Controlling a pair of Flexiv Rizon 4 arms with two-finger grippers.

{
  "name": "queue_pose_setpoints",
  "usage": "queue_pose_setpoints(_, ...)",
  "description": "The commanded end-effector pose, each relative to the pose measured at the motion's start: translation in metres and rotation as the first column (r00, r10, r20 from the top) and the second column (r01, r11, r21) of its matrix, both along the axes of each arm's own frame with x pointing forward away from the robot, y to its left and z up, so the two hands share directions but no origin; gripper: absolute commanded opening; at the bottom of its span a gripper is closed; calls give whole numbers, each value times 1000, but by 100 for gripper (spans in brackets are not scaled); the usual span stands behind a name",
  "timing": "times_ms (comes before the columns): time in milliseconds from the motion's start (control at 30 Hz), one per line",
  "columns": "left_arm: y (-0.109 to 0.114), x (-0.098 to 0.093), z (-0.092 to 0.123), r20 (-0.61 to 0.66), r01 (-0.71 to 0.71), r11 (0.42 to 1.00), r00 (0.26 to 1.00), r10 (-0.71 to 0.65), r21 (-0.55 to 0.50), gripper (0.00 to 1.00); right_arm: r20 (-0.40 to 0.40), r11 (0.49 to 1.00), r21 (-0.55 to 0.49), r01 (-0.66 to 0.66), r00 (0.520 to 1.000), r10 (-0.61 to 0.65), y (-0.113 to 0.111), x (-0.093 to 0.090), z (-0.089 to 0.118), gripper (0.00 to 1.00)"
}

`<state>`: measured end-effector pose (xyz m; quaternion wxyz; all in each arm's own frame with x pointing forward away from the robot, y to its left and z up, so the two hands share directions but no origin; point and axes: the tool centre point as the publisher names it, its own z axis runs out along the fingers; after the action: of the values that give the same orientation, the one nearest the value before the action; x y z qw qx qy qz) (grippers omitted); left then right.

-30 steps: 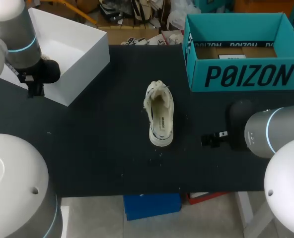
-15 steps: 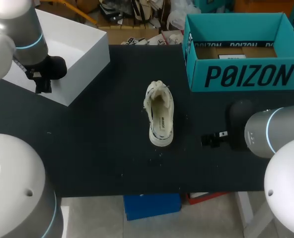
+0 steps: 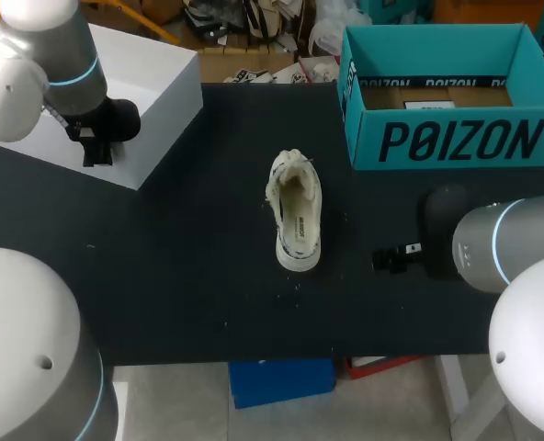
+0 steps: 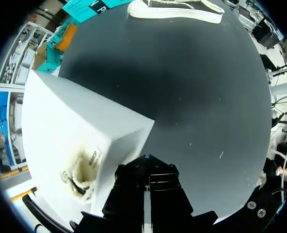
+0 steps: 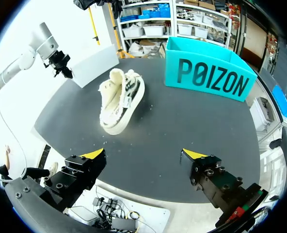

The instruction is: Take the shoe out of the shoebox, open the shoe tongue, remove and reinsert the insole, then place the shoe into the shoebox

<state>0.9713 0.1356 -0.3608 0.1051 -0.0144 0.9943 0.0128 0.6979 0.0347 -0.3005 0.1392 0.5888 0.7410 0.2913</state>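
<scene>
Shoe (image 3: 296,213) rests mid-table (image 3: 180,276), well apart from shoebox (image 3: 447,92) and every edge. Right gripper (image 5: 143,155) hangs over the table's right part, fingers apart. Left gripper (image 4: 146,165), fingers together and holding nothing, is over the white box (image 3: 153,83) corner.

Your shoe (image 3: 296,209): cream, dark stripes on the side. Table (image 3: 189,276): black, a few pale specks. Shoebox (image 3: 456,138): teal, black lettering, brown inside. Second box (image 3: 162,101): plain white. Right gripper (image 5: 143,154): black, yellow tips. Right arm (image 3: 506,248): grey, light-blue ring.
</scene>
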Motion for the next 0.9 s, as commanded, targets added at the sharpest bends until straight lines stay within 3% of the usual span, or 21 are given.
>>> queue_pose_setpoints(33,-10,10,-4,-9,6,1000,1000,-6,3,0,4,1000,0,2,1000,-2,1,-1,-1,100)
queue_pose_setpoints(900,-48,58,-18,-41,-57,996,998,55,-63,0,4,1000,0,2,1000,-2,1,-1,-1,100)
